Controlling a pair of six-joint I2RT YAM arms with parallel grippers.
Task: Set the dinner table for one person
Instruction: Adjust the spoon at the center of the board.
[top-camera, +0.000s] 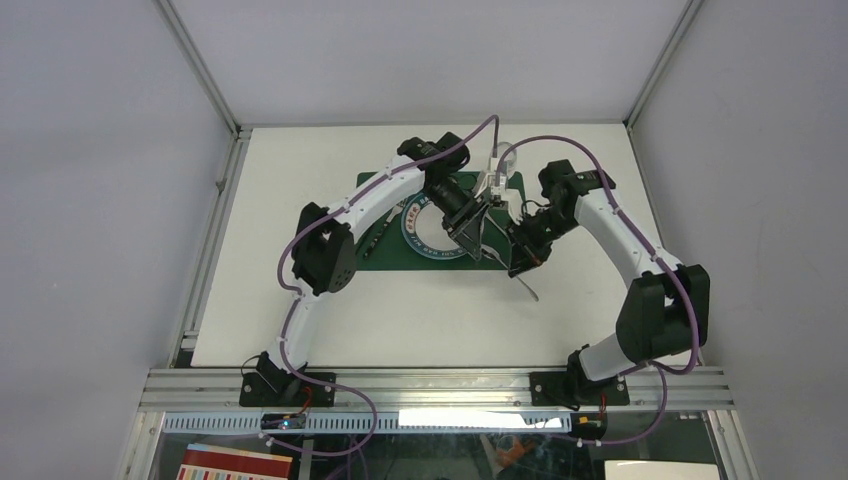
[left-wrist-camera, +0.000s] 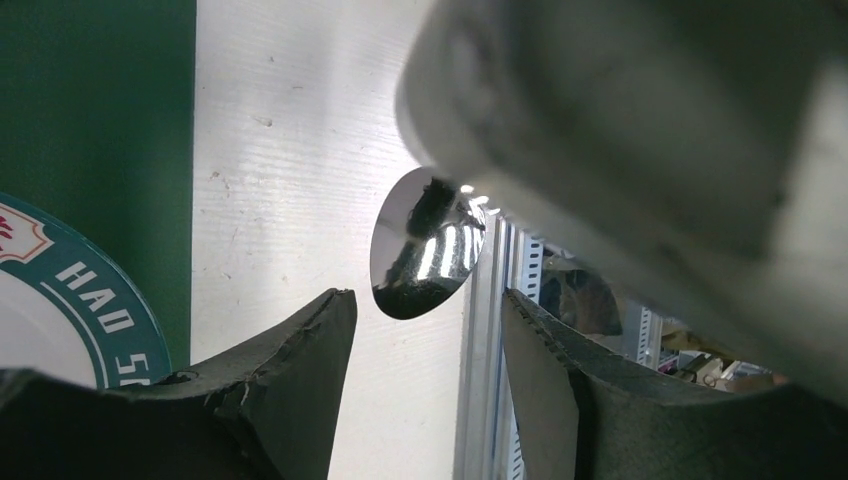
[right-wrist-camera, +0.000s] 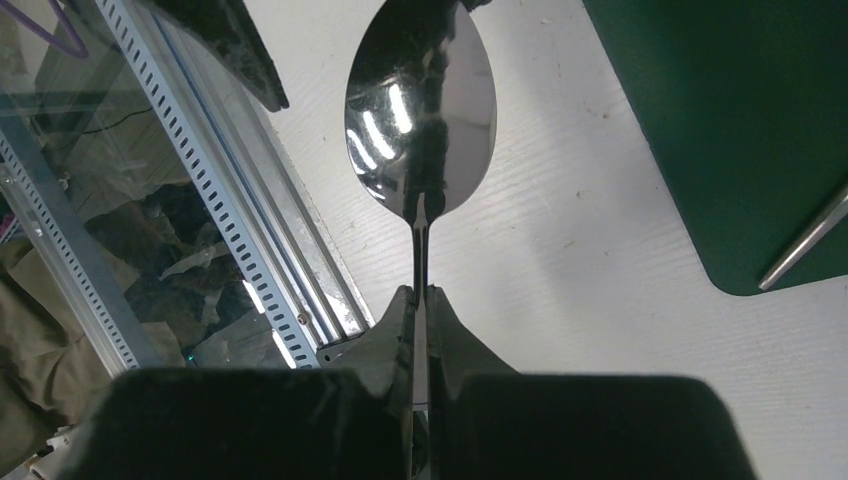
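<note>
**Right pincer (right-wrist-camera: 420, 295) clamped on spoon (right-wrist-camera: 420, 120), left pincer (left-wrist-camera: 425, 300) crowding the drop**

White bench (top-camera: 420, 320) carries everything, with bare surface showing on all sides of the setting. Both arms bend in over it, and their wrists come near each other above the right side of the setting. That closeness is the main hazard, as I judge it: a sideways swing by either arm could knock the other.

The dark green placemat (top-camera: 385, 258) lies toward the far side. On it sits the teal-rimmed plate (left-wrist-camera: 60, 300), partly hidden from above by the left arm.

The spoon hangs bowl-forward over bare bench, just beside the mat's rounded corner, held only by its thin handle. So narrow a hold may let it pivot or slip, and it could land crooked or half on the mat.

Left pincer's jaws stand apart and empty, with the spoon bowl showing beyond the gap. They block a straight put-down.

A slim metal utensil handle (right-wrist-camera: 805, 240) lies at the mat's edge, where a careless put-down could nudge it. Whether the spoon touches the bench I cannot tell.
</note>
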